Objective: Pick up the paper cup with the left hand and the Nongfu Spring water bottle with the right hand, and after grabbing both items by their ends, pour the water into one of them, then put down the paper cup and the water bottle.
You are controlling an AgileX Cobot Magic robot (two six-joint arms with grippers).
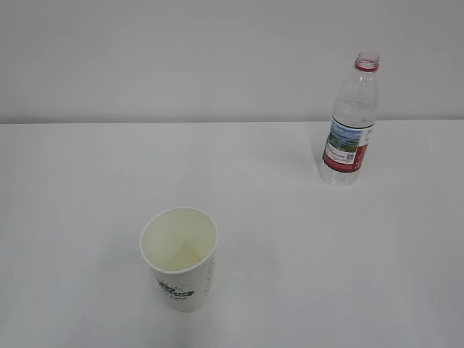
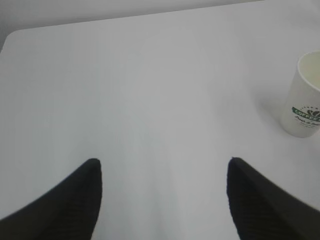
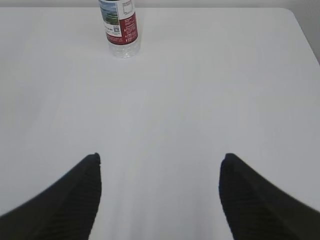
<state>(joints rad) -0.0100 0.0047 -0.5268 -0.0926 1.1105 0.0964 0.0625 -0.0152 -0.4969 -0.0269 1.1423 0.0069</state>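
The white paper cup (image 1: 180, 259) stands upright at the front centre-left of the table, showing a cream inside and a green-and-black logo. In the left wrist view the paper cup (image 2: 304, 98) is at the right edge, well to the right of my left hand (image 2: 163, 165), which is open with only bare table between its black fingers. The uncapped Nongfu Spring water bottle (image 1: 351, 125) stands upright at the back right; whether water is in it I cannot tell. Its lower part (image 3: 120, 27) shows at the top of the right wrist view, far ahead and left of my open right hand (image 3: 160, 160).
The white table (image 1: 304, 246) meets a pale wall at the back. Its rounded far corners show in the left wrist view (image 2: 15, 35) and the right wrist view (image 3: 295, 15). Neither arm shows in the exterior view.
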